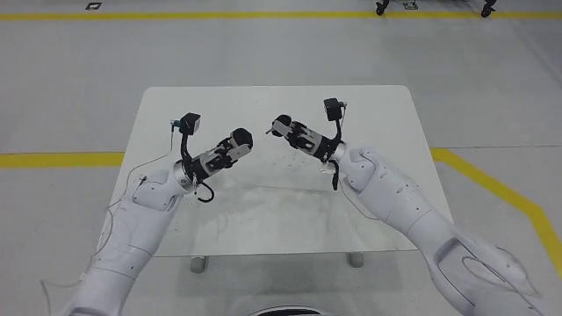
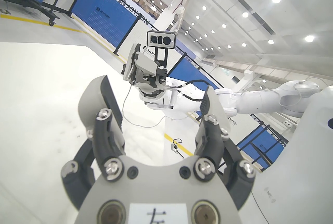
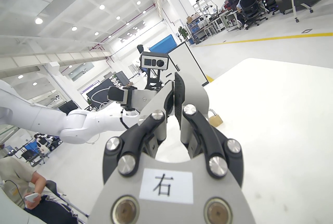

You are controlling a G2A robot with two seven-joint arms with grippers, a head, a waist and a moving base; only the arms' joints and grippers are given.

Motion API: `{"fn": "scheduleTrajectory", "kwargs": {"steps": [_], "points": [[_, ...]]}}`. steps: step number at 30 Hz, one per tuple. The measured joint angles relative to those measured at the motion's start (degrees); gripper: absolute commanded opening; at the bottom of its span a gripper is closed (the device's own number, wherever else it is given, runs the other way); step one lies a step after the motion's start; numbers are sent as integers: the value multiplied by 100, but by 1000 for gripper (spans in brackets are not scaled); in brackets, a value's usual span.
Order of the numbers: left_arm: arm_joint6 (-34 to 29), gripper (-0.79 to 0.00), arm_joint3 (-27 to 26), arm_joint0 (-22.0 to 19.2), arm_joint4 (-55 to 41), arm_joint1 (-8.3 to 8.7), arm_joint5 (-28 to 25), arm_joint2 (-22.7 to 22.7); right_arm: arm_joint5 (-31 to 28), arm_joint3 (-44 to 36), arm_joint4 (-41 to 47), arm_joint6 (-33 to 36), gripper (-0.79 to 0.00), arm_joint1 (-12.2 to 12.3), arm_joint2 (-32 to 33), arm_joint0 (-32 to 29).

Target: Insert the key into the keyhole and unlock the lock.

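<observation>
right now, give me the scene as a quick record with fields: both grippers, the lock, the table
left gripper: open, empty, raised above the table
right gripper: shut, raised, pointing toward the left gripper
padlock: held up off the table at the right gripper's fingertips
table: white, with no padlock on it
task state: padlock already picked up
</observation>
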Motion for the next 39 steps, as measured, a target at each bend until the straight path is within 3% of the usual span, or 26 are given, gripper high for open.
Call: {"fn": "scheduleTrajectory", "kwargs": {"steps": [13, 30, 39], "points": [[653, -443, 188, -116, 928, -129, 0, 123, 0, 142, 906, 709, -785, -88, -169, 157], [819, -505, 490, -283, 913, -140, 0, 279, 0, 311, 1075, 1324, -785, -279, -200, 231], [797, -785, 646, -358, 816, -148, 0, 364, 0, 395, 1026, 1469, -785, -354, -138, 256]]}}
